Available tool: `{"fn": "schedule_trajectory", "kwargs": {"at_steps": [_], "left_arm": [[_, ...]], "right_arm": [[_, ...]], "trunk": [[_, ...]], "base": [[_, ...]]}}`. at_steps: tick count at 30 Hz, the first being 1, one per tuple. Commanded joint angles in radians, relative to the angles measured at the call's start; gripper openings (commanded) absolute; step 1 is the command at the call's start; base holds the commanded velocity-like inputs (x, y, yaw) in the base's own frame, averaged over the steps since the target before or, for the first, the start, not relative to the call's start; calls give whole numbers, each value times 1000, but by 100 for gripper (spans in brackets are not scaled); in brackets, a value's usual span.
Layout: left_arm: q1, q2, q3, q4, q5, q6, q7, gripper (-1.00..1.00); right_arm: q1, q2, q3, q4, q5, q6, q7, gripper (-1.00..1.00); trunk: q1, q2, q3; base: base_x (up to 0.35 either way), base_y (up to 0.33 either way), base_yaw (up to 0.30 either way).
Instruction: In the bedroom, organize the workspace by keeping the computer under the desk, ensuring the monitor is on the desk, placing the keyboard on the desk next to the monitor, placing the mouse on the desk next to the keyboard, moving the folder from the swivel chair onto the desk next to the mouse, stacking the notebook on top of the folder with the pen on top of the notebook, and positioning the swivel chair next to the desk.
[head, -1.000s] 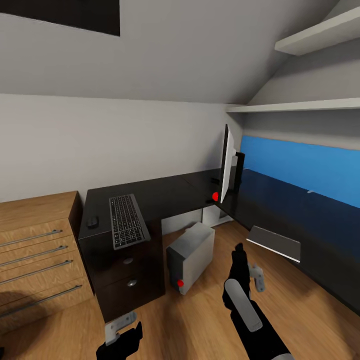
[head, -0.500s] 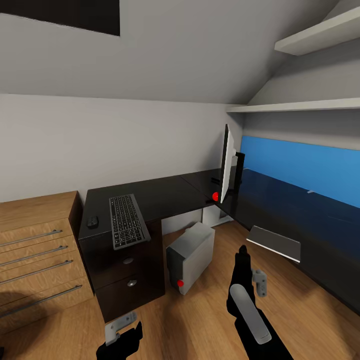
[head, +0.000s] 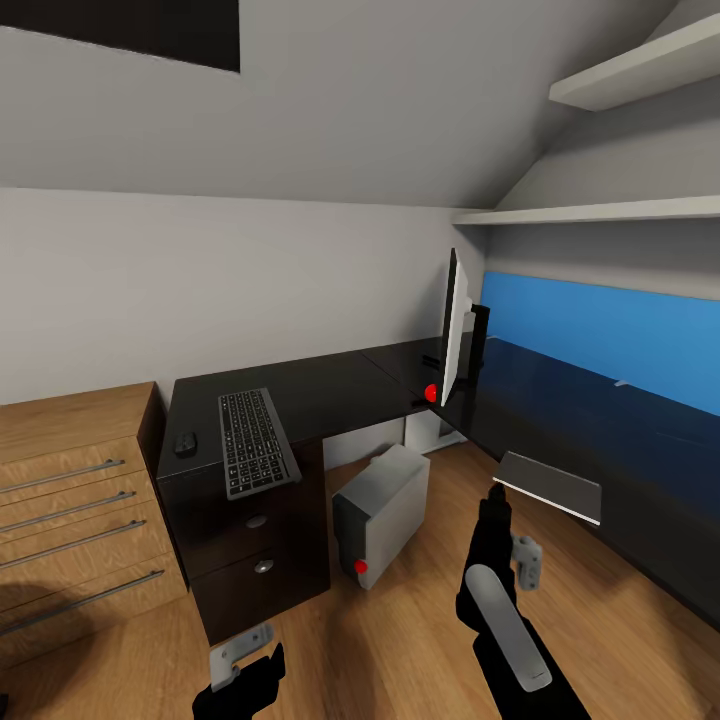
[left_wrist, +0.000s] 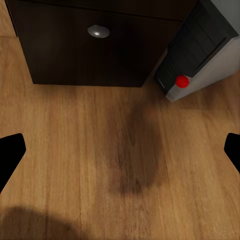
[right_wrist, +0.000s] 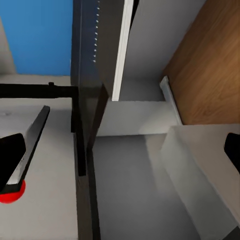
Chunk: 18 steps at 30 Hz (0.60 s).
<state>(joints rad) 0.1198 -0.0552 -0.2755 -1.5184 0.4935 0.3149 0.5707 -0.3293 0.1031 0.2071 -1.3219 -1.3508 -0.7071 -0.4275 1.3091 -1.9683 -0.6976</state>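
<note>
Notebook (head: 550, 485) overhangs the desk (head: 330, 385) edge at 3 o'clock. We judge stacking it on the folder (head: 600, 335) is in hand. Right gripper (head: 497, 500) reaches nearby, jaws apart, empty; left gripper (left_wrist: 120, 150) likewise apart. Next: close in squarely.

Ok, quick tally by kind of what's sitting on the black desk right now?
Keyboard: 1
Mouse: 1
Monitor: 1
Notebook: 1, at the desk edge
Total: 4
</note>
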Motion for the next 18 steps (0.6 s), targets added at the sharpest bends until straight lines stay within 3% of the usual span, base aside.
{"fn": "schedule_trajectory", "kwargs": {"at_steps": [1,9,18], "left_arm": [[0,0,-1,-2,7,3,6,100],[0,0,-1,-2,7,3,6,100],[0,1,-1,-2,7,3,4,100]], "right_arm": [[-1,-1,1,-2,-2,-12,-2,100],[-1,-3,-46,-6,-3,-24,1,100],[-1,-3,-64,-6,-3,-25,2,100]], "trunk": [[0,0,-1],[0,0,-1],[0,0,-1]], "base": [[0,0,0],[0,0,0],[0,0,0]]}}
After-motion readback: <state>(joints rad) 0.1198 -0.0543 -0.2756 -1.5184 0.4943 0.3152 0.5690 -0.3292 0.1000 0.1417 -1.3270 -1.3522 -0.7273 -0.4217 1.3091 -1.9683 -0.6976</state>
